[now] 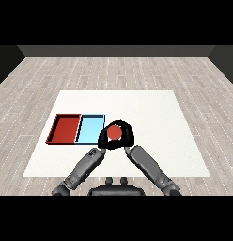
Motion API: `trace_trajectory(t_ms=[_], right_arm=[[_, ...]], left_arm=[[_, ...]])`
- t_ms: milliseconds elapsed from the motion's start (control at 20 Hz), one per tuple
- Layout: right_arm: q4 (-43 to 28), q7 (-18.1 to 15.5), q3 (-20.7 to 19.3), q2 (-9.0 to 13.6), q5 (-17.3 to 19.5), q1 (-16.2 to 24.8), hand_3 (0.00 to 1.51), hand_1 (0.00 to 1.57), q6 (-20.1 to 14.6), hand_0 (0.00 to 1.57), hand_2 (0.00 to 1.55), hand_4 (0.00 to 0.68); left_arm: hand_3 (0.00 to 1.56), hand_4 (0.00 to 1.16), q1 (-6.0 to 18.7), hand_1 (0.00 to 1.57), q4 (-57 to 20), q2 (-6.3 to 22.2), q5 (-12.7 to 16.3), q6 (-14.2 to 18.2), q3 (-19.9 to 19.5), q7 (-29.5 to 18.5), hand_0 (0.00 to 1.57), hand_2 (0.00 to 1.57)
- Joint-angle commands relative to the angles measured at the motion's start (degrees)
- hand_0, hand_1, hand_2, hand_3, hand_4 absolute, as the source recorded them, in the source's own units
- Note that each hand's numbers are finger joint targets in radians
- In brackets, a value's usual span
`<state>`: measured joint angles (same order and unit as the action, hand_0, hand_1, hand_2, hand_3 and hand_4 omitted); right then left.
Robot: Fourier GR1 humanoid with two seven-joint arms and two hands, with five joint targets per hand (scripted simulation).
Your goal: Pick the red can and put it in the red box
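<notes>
White table (151,113), red tray (65,129), blue tray (89,128).

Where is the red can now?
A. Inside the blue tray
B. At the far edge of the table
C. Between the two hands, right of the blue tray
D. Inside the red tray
C: the can sits enclosed by black fingers, just right of the blue tray, in neither tray.

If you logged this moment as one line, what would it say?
stage: can held | red can: between both hands, right of light blue tray | left hand, right hand: curled round can | red tray: no can inside
</notes>
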<state>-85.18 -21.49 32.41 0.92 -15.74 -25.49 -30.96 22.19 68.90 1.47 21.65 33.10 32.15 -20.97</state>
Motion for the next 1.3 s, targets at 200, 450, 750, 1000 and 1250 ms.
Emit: trace_trajectory(t_ms=[200, 450, 750, 1000, 1250], right_arm=[[0.5, 6.1, -0.1, -0.3, 2.2, -0.1, 0.00, 0.00, -0.3, 0.00, 0.00, 0.000], [0.8, 9.5, -0.9, -0.9, 6.2, -0.9, 0.00, 0.00, -0.4, 0.00, 0.00, 0.000], [3.9, 5.6, -0.5, -0.9, 2.1, -1.2, 0.00, 0.00, -0.5, 0.00, 0.00, 0.000], [-0.3, 10.7, -3.8, -0.9, 6.0, 0.1, 0.00, 0.00, 1.4, 0.00, 0.00, 0.000], [-6.1, 13.3, -9.4, 1.7, 3.0, 2.9, 0.00, 0.00, 8.0, 0.00, 0.00, 0.000]], left_arm=[[1.51, 1.15, -0.3, 1.57, 1.6, -1.4, 1.2, -0.5, -1.6, -7.0, 1.57, 1.57], [1.51, 1.15, 1.1, 1.57, 0.2, -1.4, -0.5, -1.8, -4.6, -6.3, 1.57, 1.57], [1.50, 1.14, -0.7, 1.57, 2.1, -1.4, -0.1, 3.3, 0.4, -5.9, 1.57, 1.57], [1.48, 1.13, -3.7, 1.57, 4.6, 0.2, -3.0, 2.0, -2.0, -4.8, 1.57, 1.57], [1.47, 1.13, -4.3, 1.57, 4.8, -1.4, -3.8, 2.4, -2.6, -6.1, 1.57, 1.57]])
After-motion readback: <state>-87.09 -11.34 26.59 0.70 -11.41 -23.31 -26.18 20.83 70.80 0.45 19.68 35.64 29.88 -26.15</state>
